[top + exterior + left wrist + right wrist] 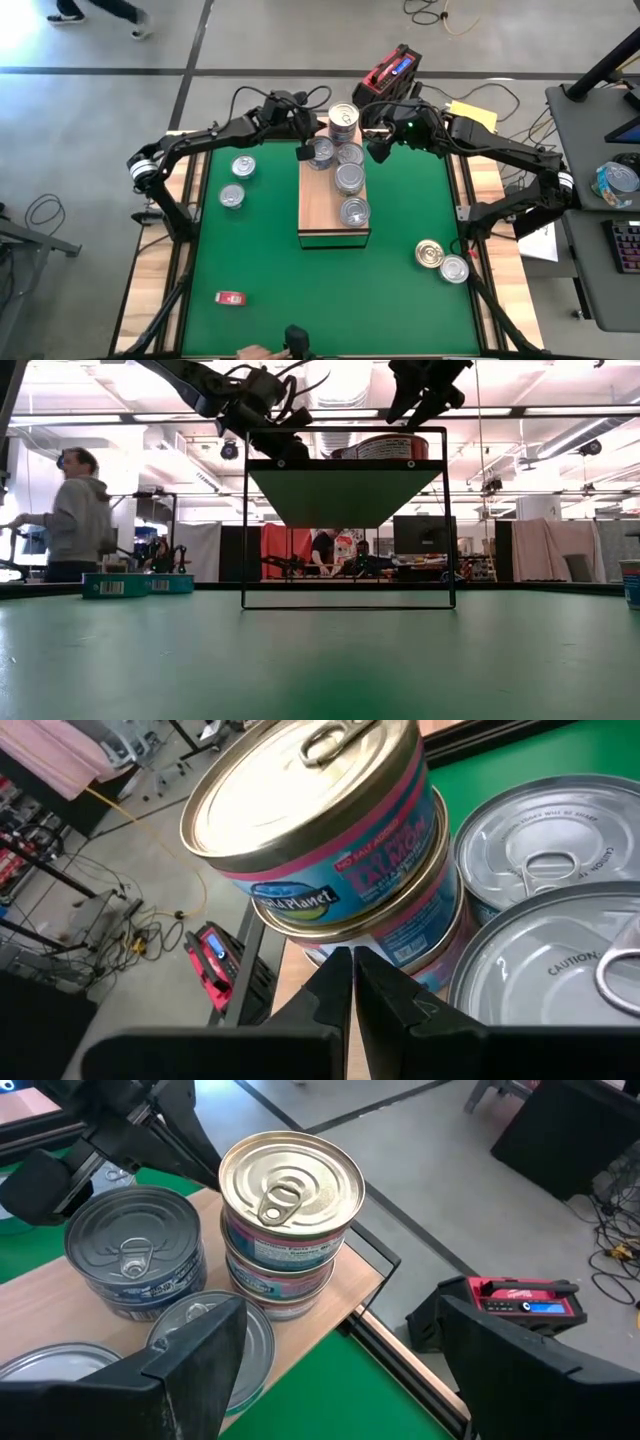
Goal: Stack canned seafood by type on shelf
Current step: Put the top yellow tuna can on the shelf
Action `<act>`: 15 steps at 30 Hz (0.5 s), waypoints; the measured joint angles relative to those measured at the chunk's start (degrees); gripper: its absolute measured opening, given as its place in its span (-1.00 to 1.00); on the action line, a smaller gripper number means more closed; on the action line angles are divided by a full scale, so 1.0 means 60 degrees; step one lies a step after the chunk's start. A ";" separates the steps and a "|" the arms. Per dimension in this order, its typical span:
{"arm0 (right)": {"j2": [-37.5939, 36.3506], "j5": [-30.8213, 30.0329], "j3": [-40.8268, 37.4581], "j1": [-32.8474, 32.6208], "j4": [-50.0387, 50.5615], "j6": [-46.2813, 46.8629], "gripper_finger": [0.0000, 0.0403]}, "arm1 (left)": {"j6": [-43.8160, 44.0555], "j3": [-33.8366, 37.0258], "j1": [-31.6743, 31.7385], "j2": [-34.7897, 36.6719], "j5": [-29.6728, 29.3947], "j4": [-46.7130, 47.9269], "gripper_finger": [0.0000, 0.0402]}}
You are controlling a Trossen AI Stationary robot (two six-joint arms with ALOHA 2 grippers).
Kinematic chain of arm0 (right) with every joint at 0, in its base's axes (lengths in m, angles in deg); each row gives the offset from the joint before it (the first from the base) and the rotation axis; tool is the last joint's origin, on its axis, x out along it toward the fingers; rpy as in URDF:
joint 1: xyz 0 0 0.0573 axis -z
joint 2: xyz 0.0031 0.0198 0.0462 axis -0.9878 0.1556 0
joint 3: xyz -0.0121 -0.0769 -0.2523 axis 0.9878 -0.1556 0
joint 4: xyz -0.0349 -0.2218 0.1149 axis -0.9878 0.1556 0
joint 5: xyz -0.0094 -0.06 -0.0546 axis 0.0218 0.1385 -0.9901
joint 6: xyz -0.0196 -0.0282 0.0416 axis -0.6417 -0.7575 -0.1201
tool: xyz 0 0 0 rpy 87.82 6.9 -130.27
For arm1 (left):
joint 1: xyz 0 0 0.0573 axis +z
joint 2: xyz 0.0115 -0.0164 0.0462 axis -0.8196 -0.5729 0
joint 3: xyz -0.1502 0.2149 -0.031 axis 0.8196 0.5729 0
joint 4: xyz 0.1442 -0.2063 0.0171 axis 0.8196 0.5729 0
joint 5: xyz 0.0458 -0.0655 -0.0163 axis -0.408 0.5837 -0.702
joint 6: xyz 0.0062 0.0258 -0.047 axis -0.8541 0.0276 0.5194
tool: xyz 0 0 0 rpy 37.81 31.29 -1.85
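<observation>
Nearest your left wrist camera, the left gripper, fingers closed and empty, braces the pink-labelled, gold-lidded three-tin stack on the light-wood shelf, while the right gripper hovers open just beside it.

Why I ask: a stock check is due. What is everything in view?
shelf: one, light wood, middle of the green mat
stacked cans: three, pink-and-blue labels, shelf's far end
shelf cans: four lids showing, silver, in front of that stack
left cans: two, silver, mat left of the shelf
right cans: two, one gold and one silver, mat's near right
red flat object: one, mat's near left
red device: one, floor beyond the table
left claw: shut, beside the stacked cans
right claw: open, empty, by the shelf's far end
</observation>
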State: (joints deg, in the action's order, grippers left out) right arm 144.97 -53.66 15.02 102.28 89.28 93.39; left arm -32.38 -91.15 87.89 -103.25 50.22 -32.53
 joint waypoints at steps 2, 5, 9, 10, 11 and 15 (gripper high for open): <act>0.0000 0.0000 0.0000 0.0000 0.0000 0.0000 0.56 | 0.0000 -0.0001 0.0010 0.0000 0.0000 0.0011 -1.00; 0.0000 0.0000 0.0000 0.0000 0.0000 0.0000 0.56 | -0.0004 -0.0101 0.0011 0.0000 0.0000 0.0007 -1.00; 0.0003 0.0000 0.0000 0.0000 -0.0004 0.0000 0.56 | -0.0007 -0.0149 0.0031 0.0000 0.0004 0.0020 -1.00; 0.0004 0.0000 0.0000 0.0000 -0.0004 0.0000 0.56 | -0.0007 -0.0154 0.0035 0.0000 0.0004 0.0047 -1.00; 0.0004 0.0000 0.0000 0.0000 -0.0004 0.0000 0.56 | -0.0011 -0.0185 0.0038 0.0000 0.0004 0.0101 -1.00; 0.0004 0.0000 0.0000 0.0000 -0.0007 0.0000 0.56 | -0.0076 -0.0295 0.0044 -0.0048 0.0009 0.0150 -1.00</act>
State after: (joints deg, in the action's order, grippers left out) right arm 145.00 -53.66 15.02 102.28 89.24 93.39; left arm -32.84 -92.92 88.15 -103.54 50.28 -31.64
